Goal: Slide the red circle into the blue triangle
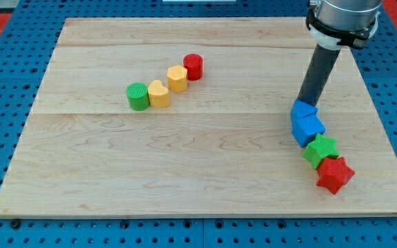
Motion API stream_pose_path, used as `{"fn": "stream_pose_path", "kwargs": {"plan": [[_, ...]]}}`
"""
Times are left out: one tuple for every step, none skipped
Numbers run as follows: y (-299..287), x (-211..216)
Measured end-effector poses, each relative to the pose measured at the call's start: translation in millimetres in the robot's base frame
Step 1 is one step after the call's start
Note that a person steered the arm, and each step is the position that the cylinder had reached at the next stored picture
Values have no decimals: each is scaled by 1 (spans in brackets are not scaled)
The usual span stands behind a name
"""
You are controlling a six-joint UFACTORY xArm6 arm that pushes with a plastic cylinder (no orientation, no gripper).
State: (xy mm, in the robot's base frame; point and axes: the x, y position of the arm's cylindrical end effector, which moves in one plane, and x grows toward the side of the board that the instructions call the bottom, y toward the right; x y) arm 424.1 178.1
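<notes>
The red circle [194,66] stands at the upper middle of the wooden board, at the right end of a slanted row of blocks. The blue triangle [303,109] lies at the view's right, touching a blue cube [309,129] just below it. My tip [305,101] rests at the blue triangle's top edge, far to the right of the red circle. The rod rises from there toward the view's top right.
A yellow hexagon [177,78], a yellow heart [159,94] and a green circle [138,96] continue the row down-left from the red circle. A green star [321,150] and a red star [334,174] lie below the blue cube near the board's right edge [391,145].
</notes>
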Motion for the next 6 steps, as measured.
{"fn": "stream_pose_path", "kwargs": {"plan": [[24,-38],[33,-81],[-30,-99],[-111,-136],[-199,-143],[-288,-108]]}}
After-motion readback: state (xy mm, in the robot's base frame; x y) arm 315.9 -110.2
